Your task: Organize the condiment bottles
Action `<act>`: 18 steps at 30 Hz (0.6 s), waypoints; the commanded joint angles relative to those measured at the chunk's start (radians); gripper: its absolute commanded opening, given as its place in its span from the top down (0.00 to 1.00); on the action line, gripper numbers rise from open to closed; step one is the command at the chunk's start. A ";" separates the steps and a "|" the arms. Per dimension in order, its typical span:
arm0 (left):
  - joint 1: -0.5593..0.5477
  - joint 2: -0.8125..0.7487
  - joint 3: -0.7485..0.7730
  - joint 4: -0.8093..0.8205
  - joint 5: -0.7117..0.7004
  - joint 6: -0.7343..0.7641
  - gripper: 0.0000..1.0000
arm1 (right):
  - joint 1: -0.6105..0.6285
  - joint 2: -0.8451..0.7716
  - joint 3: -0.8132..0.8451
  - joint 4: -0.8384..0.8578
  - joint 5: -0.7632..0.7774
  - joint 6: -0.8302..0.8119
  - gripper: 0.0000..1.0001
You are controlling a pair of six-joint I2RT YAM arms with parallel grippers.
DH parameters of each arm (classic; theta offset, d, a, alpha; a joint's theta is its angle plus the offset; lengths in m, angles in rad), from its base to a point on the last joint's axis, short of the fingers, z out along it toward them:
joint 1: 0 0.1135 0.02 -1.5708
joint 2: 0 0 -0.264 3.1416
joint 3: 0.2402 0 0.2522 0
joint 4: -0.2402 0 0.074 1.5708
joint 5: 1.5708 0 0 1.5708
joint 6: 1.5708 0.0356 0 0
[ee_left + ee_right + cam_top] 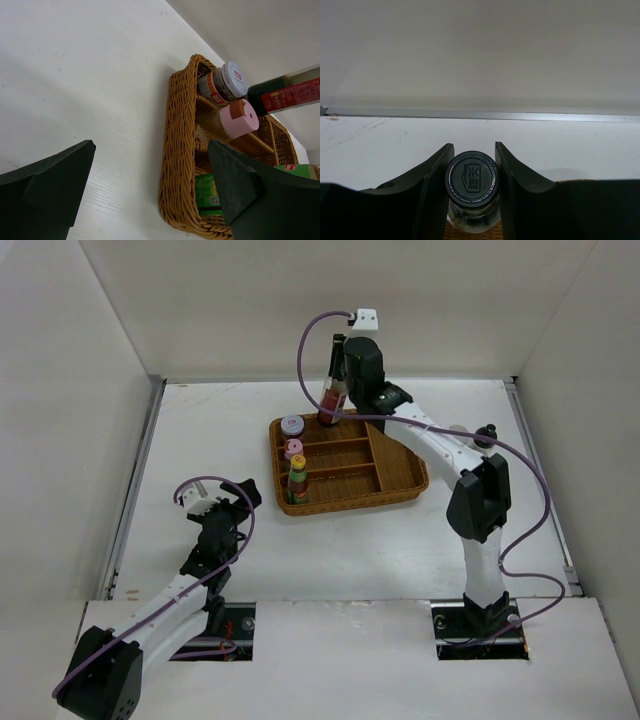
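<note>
As seen from above, the sauce bottle [331,406] is held upright by the right gripper [336,385] at the far left corner of the tray [400,486], its long axis vertical. Whether its base is seated cannot be told. A jar [292,425], a shaker [294,448] and a green bottle [298,480] are lined down the tray's left side. The left gripper [214,506] is parked well apart, to the left. From the left wrist, its fingers [47,185] are seen spread and empty. From the right wrist, the black cap [471,176] is seen clamped between both fingers.
</note>
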 commanded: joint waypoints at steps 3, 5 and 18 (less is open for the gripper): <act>-0.007 -0.007 -0.019 0.049 0.007 -0.014 0.00 | 0.036 0.006 0.099 0.189 -0.008 0.057 0.71; -0.007 -0.007 -0.019 0.049 0.007 -0.014 0.00 | 0.042 0.009 0.092 0.189 -0.008 0.057 0.71; -0.007 -0.003 -0.019 0.049 0.007 -0.016 0.00 | 0.068 0.060 0.033 0.189 -0.025 0.055 0.69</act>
